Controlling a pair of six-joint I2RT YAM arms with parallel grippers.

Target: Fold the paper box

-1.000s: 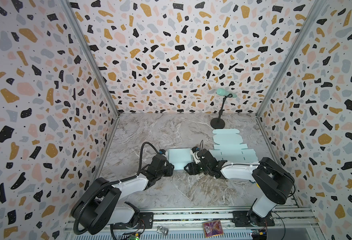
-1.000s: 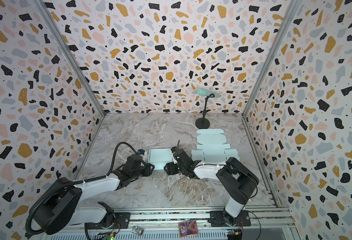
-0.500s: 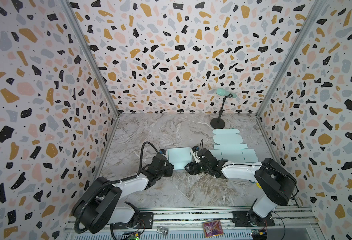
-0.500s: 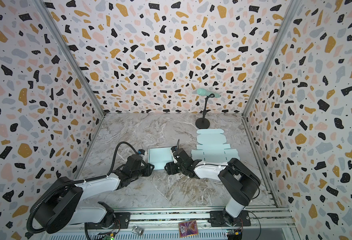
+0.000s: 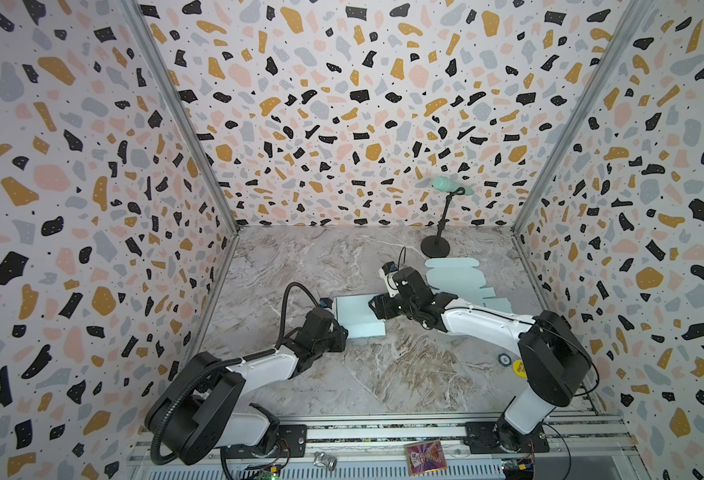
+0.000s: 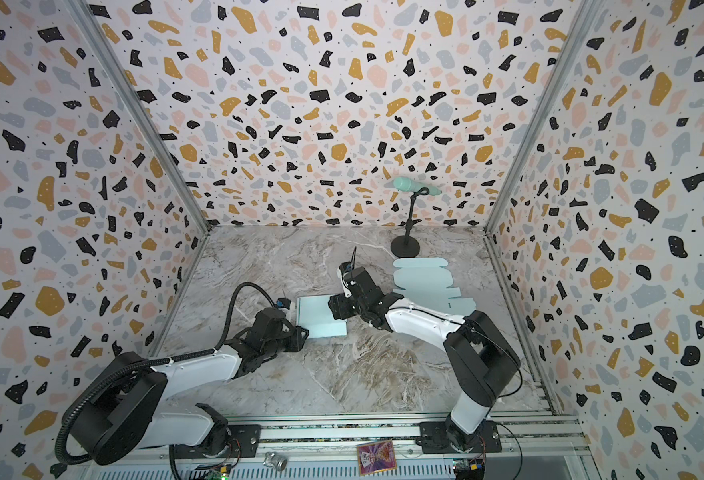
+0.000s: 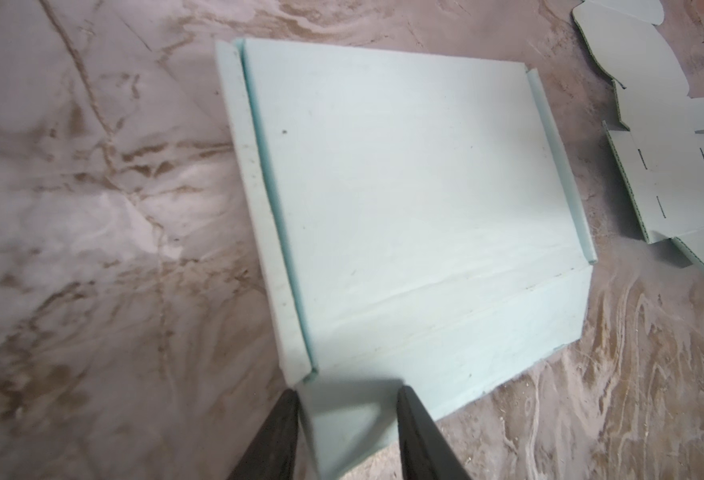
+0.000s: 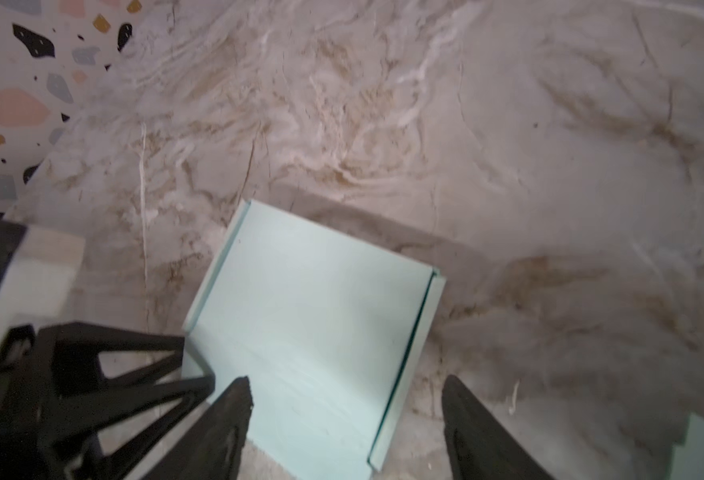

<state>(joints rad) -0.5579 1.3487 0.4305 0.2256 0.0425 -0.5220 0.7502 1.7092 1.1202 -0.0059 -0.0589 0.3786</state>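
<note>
Two tools flank the paper box (image 5: 358, 316), lying flat near the middle of the desk (image 5: 292, 266): the left tool (image 7: 348, 395) grasps a raised flap (image 7: 346, 424) at its near left corner, while the right tool (image 8: 346, 386) hangs released over its right edge, one finger (image 8: 234, 415) above the box and the other above desk. Its longer side seems to run from the robot's side toward the back wall (image 5: 342, 124). Since a second ago the box has kept its place, while the right tool has drawn back and spread wider.
</note>
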